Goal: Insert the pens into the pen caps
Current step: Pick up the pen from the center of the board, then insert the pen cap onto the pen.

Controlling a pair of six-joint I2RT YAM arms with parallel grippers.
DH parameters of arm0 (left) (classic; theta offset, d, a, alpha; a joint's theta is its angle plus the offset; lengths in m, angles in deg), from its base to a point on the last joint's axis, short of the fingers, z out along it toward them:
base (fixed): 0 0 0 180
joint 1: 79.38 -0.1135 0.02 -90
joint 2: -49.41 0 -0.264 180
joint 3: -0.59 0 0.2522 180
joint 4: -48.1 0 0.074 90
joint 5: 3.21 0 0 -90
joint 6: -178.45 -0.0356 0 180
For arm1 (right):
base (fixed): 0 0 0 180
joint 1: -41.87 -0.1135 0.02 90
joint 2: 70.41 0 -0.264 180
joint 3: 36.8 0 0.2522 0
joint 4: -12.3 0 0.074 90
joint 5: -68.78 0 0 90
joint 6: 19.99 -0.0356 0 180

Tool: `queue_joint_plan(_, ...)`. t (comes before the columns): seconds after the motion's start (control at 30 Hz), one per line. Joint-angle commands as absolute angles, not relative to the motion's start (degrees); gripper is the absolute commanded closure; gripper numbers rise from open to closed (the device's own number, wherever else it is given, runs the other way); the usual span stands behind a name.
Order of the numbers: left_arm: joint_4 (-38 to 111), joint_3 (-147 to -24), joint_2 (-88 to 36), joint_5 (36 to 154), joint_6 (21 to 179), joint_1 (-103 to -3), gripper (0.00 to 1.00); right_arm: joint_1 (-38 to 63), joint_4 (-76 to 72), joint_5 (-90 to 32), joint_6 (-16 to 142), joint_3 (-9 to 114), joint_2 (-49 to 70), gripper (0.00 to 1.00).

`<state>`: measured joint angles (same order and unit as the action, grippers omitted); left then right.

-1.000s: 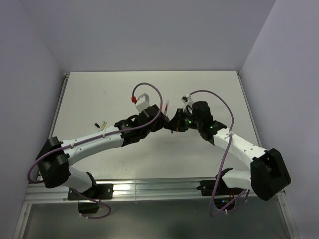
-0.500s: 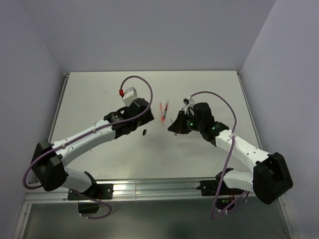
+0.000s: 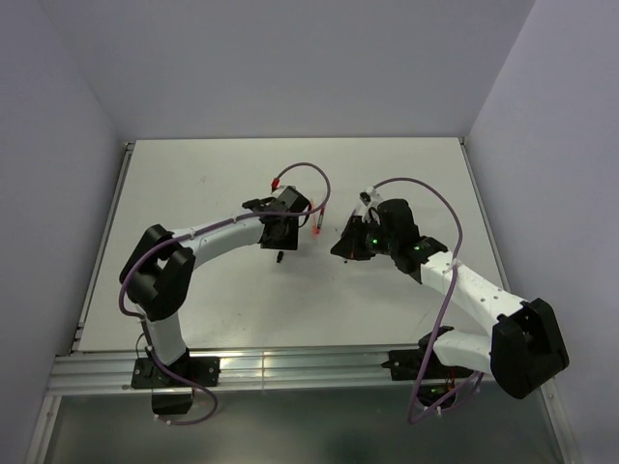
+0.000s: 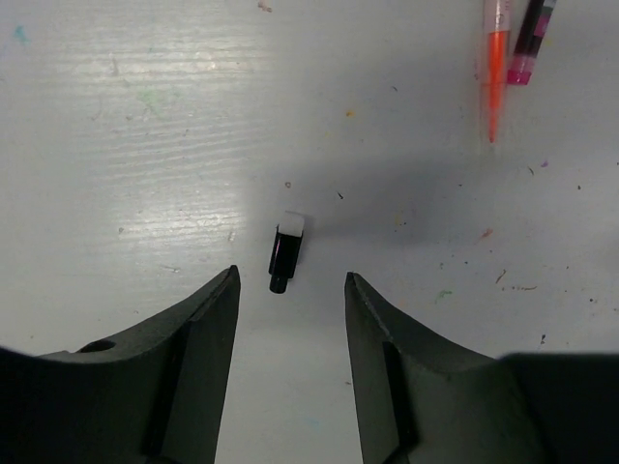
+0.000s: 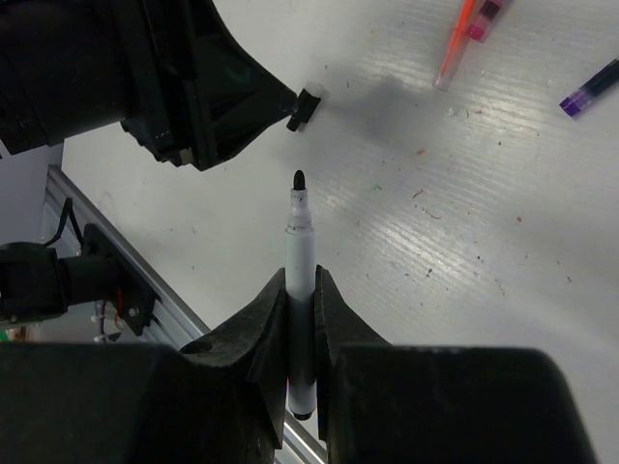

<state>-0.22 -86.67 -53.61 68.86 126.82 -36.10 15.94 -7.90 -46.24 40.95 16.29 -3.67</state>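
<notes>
A short black pen cap point(image 4: 285, 253) with a white end lies flat on the white table, just ahead of my left gripper point(image 4: 290, 290). That gripper is open and holds nothing. In the top view the cap point(image 3: 279, 256) shows beside the left gripper point(image 3: 279, 240). My right gripper point(image 5: 300, 280) is shut on a white pen point(image 5: 299, 246). Its bare black tip points toward the cap point(image 5: 305, 108), a short way off and above the table. An orange pen point(image 4: 495, 68) and a dark pink-ended pen point(image 4: 530, 43) lie side by side beyond the cap. A purple pen point(image 5: 590, 89) lies farther right.
The left gripper points down and the right one toward it, near the table's middle, with the right gripper point(image 3: 346, 244) a hand's width from the left. A metal rail point(image 3: 290, 362) runs along the near edge. Grey walls close in the table on three sides.
The left gripper pulled away from the right one, leaving the black cap on the table, then swung back over the cap with its jaws open. The right gripper kept its pen and barely moved.
</notes>
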Motion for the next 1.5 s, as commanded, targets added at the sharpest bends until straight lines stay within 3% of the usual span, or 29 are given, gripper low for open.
queue_joint_plan(0.0, -2.04, -90.78, -55.61, 72.1, 121.23, -36.58, 0.49, 16.38, -7.7, -46.01, 41.79, 17.74, -5.46, 1.0)
queue_joint_plan(0.17, -3.54, -92.01, -58.43, 72.9, 120.79, -36.84, 0.54, 16.65, -7.53, -46.01, 41.88, 17.3, -5.46, 1.0)
queue_joint_plan(0.8, -2.84, -92.54, -62.91, 77.47, 117.63, -39.13, 0.56, 16.82, -7.44, -45.22, 42.14, 17.12, -5.02, 1.0)
queue_joint_plan(1.0, -2.48, -91.57, -63.97, 79.75, 116.75, -39.48, 0.67, 16.74, -7.7, -45.31, 42.32, 17.3, -4.85, 1.0)
queue_joint_plan(1.1, -2.22, -90.69, -64.49, 80.81, 116.75, -39.57, 0.87, 16.91, -7.88, -45.31, 42.58, 17.39, -4.5, 1.0)
queue_joint_plan(1.13, -2.05, -90.17, -64.41, 81.77, 116.83, -39.57, 1.0, 16.82, -7.88, -45.39, 42.67, 17.3, -4.58, 1.0)
queue_joint_plan(1.47, 9.36, -92.62, -47.64, 92.31, 124.91, -44.39, 1.0, 16.65, -4.9, -49.25, 43.81, 17.82, -5.46, 1.0)
